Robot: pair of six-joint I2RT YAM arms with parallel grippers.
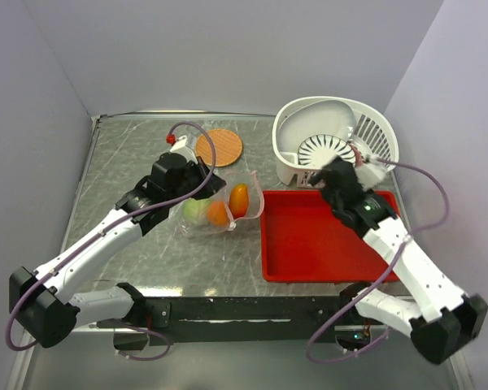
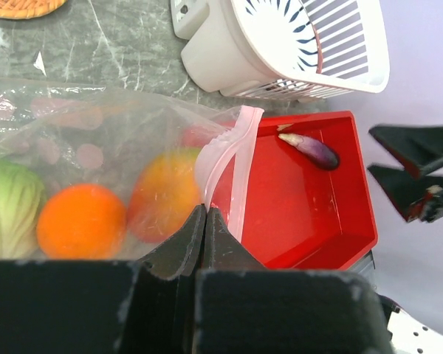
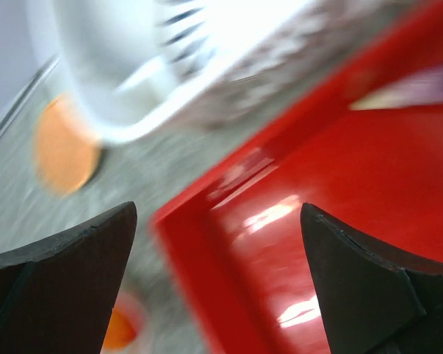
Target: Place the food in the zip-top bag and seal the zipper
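Observation:
The clear zip-top bag [image 1: 221, 210] lies on the table left of the red tray, mouth toward the tray. Inside are a pale green cabbage ball [image 1: 195, 210], an orange ball [image 1: 218, 214] and an orange-red oval fruit [image 1: 239, 199]. All three also show in the left wrist view: the cabbage [image 2: 11, 206], the orange ball [image 2: 81, 221], the oval fruit [image 2: 166, 193]. My left gripper [image 2: 205, 210] is shut on the bag's mouth edge, where the pinkish zipper [image 2: 232, 158] stands up, parted. My right gripper [image 3: 218, 243] is open and empty above the tray's far side.
The red tray [image 1: 325, 244] lies right of the bag and holds a small purple eggplant-like piece [image 2: 310, 150]. A white slotted basket [image 1: 333, 138] stands behind the tray. A flat orange-brown disc [image 1: 220, 147] lies at the back.

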